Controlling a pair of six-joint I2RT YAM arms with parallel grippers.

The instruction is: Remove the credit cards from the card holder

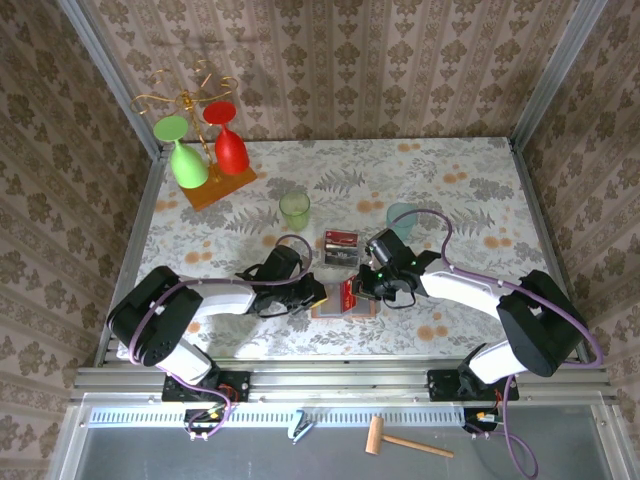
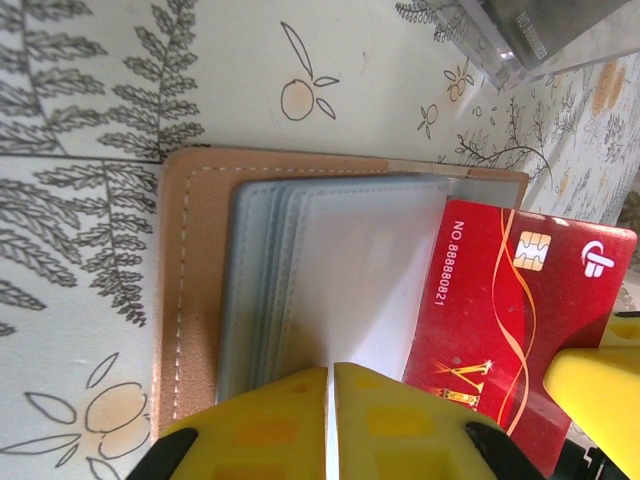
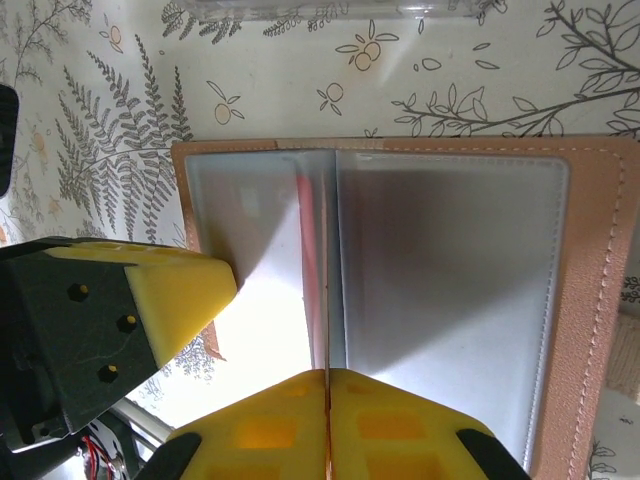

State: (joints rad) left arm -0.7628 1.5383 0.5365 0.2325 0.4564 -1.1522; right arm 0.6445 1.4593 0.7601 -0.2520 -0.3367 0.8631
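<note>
One red card (image 2: 500, 300), partly out (of holder (image 2: 195, 300)); in right end effector (image 3: 328, 380)

A green wine glass (image 1: 187, 163) and a red wine glass (image 1: 231, 151) are hung upside down on a gold wire rack (image 1: 186, 99) with an orange wooden base (image 1: 223, 187), set at the far left of the floral tabletop (image 1: 470, 180). A translucent green tumbler (image 1: 295, 210) and a teal cup (image 1: 402, 218) are stood mid-table, apart.
</note>
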